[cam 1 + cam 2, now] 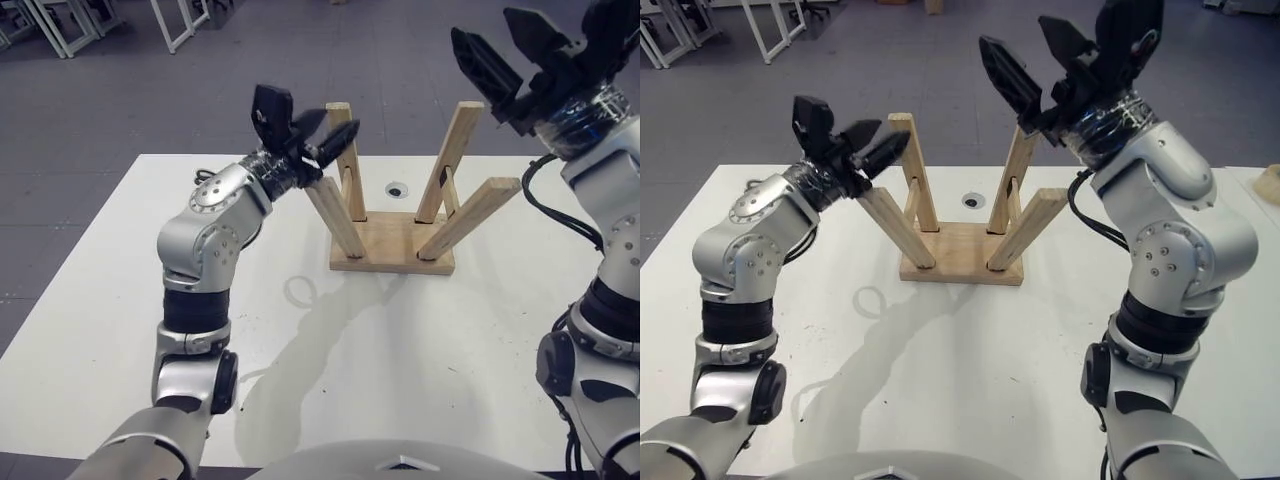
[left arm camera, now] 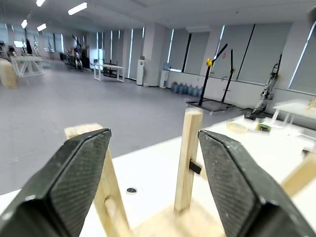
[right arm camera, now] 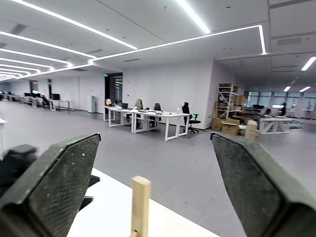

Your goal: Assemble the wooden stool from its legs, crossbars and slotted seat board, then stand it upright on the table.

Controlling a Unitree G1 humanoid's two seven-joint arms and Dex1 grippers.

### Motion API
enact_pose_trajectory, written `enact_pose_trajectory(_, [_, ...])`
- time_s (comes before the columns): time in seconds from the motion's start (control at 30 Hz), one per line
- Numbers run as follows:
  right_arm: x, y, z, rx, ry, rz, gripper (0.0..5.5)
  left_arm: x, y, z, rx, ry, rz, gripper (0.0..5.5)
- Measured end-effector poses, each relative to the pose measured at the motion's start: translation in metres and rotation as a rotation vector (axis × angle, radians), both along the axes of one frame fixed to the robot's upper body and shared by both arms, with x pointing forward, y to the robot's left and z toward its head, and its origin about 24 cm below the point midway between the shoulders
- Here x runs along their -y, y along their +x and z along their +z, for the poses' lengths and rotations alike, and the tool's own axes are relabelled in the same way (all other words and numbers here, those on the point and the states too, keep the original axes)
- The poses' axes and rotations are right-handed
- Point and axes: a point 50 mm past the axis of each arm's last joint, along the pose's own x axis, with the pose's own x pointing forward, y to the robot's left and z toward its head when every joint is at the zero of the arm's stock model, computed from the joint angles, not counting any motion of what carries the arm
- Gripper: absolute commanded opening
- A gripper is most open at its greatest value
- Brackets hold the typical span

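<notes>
The stool [image 1: 392, 245] sat inverted on the bench [image 1: 460, 350]. The left end effector [image 1: 305, 128] was open beside its far-left leg [image 1: 349, 170]. The right end effector [image 1: 1035, 60] was open above its right side.

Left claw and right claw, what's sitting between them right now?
The upside-down stool: its legs point up between the left claw and the higher right claw, with the seat board flat on the table. Both eye views show it.

stool [image 1: 392, 245]: pale bare wood, matt | table [image 1: 120, 300]: white, smooth | tool pads [image 2: 74, 182]: black, finely textured (rubbery look)
</notes>
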Motion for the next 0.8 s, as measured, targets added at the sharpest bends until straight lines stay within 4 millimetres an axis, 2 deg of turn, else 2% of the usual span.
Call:
enact_pose_trajectory(0.07, [0.007,0.003,-0.005,-0.011,-0.021,-0.042,4.12,0.002,-0.004,-0.003,0.012,0.058,0.004,3.28])
enact_pose_trajectory(0.13, [0.009,0.005,-0.007,-0.021,-0.016,-0.05,4.12,0.003,-0.001,0.002,0.026,0.071,0.031,3.28])
enact_pose_trajectory(0.27, [0.015,0.007,-0.012,-0.036,-0.013,-0.066,4.12,-0.013,0.011,0.022,0.029,-0.059,0.126,3.28])
enact_pose_trajectory(0.3, [0.017,0.009,-0.015,-0.054,-0.011,-0.068,4.12,-0.018,0.011,0.034,0.048,-0.115,0.13,3.28])
enact_pose_trajectory(0.33, [0.023,0.011,-0.019,-0.075,-0.008,-0.069,4.12,-0.021,0.007,0.063,0.121,-0.213,0.089,3.28])
enact_pose_trajectory(0.37, [0.031,0.013,-0.018,-0.078,0.001,-0.08,4.12,-0.022,0.001,0.082,0.178,-0.275,0.041,3.28])
enact_pose_trajectory(0.4, [0.04,0.014,-0.018,-0.083,0.023,-0.07,4.12,-0.025,-0.007,0.094,0.215,-0.335,-0.014,3.28])
enact_pose_trajectory(0.43, [0.047,0.015,-0.018,-0.091,0.041,-0.05,4.12,-0.028,-0.011,0.096,0.211,-0.381,-0.057,3.28])
enact_pose_trajectory(0.5, [0.058,0.014,-0.02,-0.118,0.088,0.082,4.12,-0.044,-0.02,0.086,0.177,-0.447,-0.138,3.28])
enact_pose_trajectory(0.6, [0.072,0.006,-0.025,-0.175,0.085,0.322,4.12,-0.067,-0.034,0.053,0.088,-0.399,-0.265,3.28])
enact_pose_trajectory(0.67, [0.083,0.003,-0.037,-0.244,0.039,0.437,4.12,-0.079,-0.039,0.036,0.045,-0.367,-0.354,3.28])
enact_pose_trajectory(0.8, [0.096,0.008,-0.058,-0.352,-0.037,0.558,4.12,-0.093,-0.031,0.019,0.018,-0.269,-0.443,3.28])
